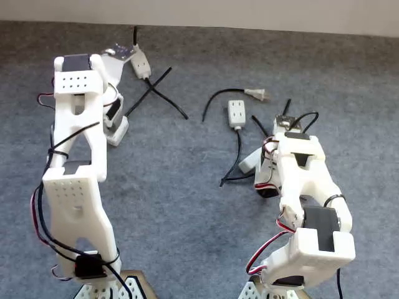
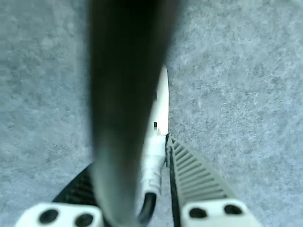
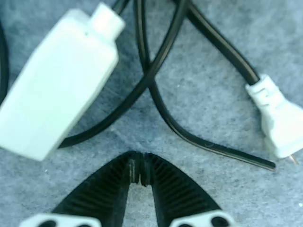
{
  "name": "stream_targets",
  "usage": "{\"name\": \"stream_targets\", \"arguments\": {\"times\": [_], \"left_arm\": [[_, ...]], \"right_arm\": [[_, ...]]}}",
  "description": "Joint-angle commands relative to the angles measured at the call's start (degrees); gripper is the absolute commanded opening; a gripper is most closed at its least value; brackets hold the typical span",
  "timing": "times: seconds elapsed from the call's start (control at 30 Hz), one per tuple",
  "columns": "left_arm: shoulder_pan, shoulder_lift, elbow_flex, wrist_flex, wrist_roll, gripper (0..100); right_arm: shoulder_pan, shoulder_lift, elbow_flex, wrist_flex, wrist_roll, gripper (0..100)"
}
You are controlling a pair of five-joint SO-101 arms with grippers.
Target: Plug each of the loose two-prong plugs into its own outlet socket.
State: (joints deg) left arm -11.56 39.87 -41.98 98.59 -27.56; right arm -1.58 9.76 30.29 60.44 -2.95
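On the grey worktop [image 1: 187,212], the left gripper [image 2: 160,142] pinches what looks like a white socket block, judging by its dark slots and cord; the right gripper [image 3: 140,172] is pressed together and empty, near a loose plug [image 3: 279,123] and a socket block [image 3: 57,85] among black cords [image 3: 156,71]; the step in hand seems to be moving the held socket block; next, the left gripper needs to open and let go of it.

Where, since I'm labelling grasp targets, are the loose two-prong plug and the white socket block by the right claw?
two-prong plug [image 3: 278,120]: right wrist view, on its white body.
socket block [image 3: 57,85]: right wrist view, on its broad face.
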Motion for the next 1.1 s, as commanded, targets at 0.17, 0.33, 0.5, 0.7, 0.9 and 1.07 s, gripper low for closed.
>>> {"name": "stream_targets", "arguments": {"times": [0.17,0.33,0.5,0.7,0.9,1.07], "left_arm": [[0.3,1.0,-0.4,-1.1,-0.4,1],[0.3,1.1,-0.1,-3.5,-0.4,1],[-0.1,3.8,-0.4,-6.1,-0.6,1],[-0.1,8.5,-0.4,-5.4,-3.5,1],[1.0,13.1,-0.4,-3.4,-8.3,5],[0.7,10.7,-0.4,-3.0,-8.3,16]], "right_arm": [[0.2,0.1,-0.2,-3.6,-0.7,0.8],[0.2,0.1,-0.2,-3.6,-0.7,0.8],[0.2,0.1,-0.2,-3.6,-0.7,0.8],[0.2,0.1,-0.2,-3.6,-0.7,0.8],[0.2,0.1,-0.2,-3.6,-0.7,0.8],[0.2,0.1,-0.2,-3.6,-0.7,0.8]]}}
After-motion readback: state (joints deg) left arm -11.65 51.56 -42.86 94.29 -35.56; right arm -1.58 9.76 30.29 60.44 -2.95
